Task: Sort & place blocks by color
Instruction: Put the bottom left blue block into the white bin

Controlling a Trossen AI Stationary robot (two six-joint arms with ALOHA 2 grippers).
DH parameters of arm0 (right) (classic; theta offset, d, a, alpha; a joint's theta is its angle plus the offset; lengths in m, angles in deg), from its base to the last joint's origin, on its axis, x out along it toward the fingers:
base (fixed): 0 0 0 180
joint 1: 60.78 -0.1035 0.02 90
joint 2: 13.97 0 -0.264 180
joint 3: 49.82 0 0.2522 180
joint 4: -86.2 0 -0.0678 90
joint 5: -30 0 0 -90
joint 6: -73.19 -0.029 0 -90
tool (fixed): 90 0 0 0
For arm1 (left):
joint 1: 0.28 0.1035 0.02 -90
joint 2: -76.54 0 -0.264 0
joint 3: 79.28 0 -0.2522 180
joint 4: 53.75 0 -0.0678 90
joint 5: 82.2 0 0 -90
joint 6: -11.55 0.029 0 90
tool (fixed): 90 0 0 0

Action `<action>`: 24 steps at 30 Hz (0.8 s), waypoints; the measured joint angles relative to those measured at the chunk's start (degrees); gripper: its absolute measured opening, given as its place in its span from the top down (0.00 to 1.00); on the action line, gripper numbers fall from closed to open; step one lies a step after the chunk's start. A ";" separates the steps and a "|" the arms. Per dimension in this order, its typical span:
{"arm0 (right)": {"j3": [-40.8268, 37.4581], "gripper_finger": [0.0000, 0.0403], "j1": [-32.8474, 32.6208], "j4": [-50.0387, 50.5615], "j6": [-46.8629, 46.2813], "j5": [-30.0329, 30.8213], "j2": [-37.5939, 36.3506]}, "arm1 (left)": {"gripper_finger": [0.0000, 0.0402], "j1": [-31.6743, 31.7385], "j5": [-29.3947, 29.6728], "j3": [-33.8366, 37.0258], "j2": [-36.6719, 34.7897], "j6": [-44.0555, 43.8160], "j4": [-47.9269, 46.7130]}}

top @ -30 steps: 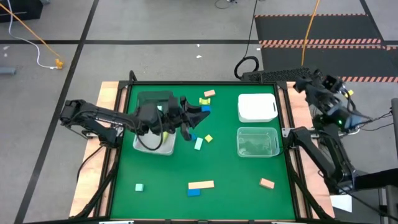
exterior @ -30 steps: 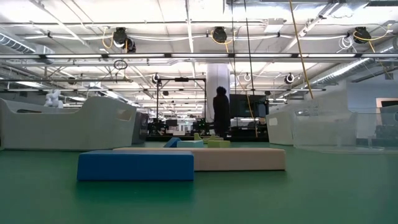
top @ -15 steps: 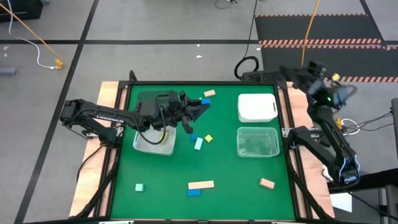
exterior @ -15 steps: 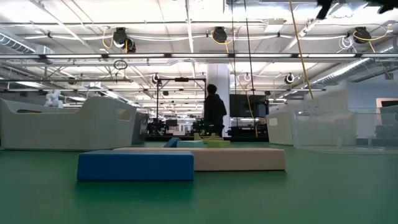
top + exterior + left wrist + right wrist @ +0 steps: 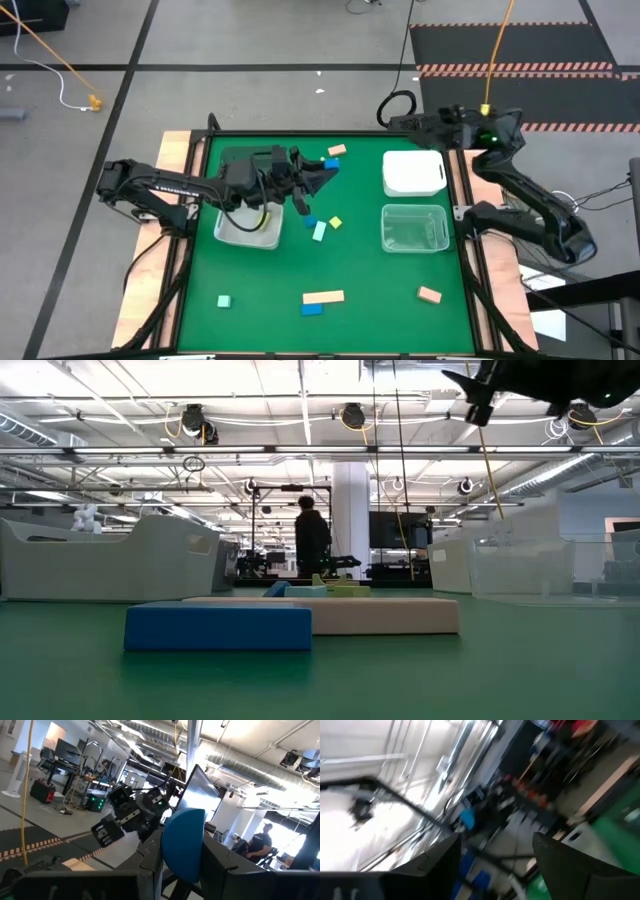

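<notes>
My left gripper [image 5: 322, 172] reaches from the table's left to mid-table, past the dark grey bin [image 5: 245, 158], and is shut on a blue block [image 5: 182, 842]. The same gripper [image 5: 181, 870] shows in the left wrist view. My right gripper [image 5: 432, 121] hovers open beyond the table's far edge, behind the white bin [image 5: 413, 172]; its arm shows in the low view [image 5: 530, 378]. Loose on the green mat lie a tan block [image 5: 336, 150], a blue cube [image 5: 309, 221], a mint bar [image 5: 319, 231], a yellow cube [image 5: 335, 222], a mint cube [image 5: 224, 300], a tan bar [image 5: 323, 296], a blue bar [image 5: 312, 309] and a tan block [image 5: 429, 294]. My left gripper pinches the blue block [image 5: 330, 164] between its two fingers [image 5: 150, 855], one on each side face. The fingers come from the table's left and slant upward. The block is lifted clear of the mat and sticks out past the fingertips.
A light grey bin [image 5: 248, 228] sits under my left arm and a clear bin [image 5: 413, 228] sits near the white one. In the low view the blue bar [image 5: 218, 626] and the tan bar [image 5: 380, 615] lie close to the near edge. A person [image 5: 312, 540] walks far behind the table.
My right arm has swung from beside the table's right edge toward the far edge, and its gripper now points left behind the white bin. My left gripper shifted slightly toward the far edge with the blue block, then held still. The person in the room walked left.
</notes>
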 joint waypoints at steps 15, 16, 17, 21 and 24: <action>0.00 0.41 -26.02 -5.38 17.34 24.82 7.43 | 0.79 -1.72 0.47 -0.16 2.99 -6.61 0.95; 0.00 0.41 -26.62 -5.23 21.03 27.04 7.46 | 0.79 -1.90 0.67 -0.12 3.29 -7.39 0.57; 0.00 0.41 -27.39 -5.24 25.24 30.09 7.45 | 0.79 -2.06 0.95 0.04 3.54 -8.23 -0.15; -0.02 0.41 -30.51 -5.64 40.27 42.46 7.39 | 0.79 -2.14 1.34 -1.50 6.37 -10.15 -0.44; -0.02 0.41 -32.84 -6.74 45.21 50.12 7.28 | 0.79 -2.12 1.60 -4.45 9.52 -9.18 0.66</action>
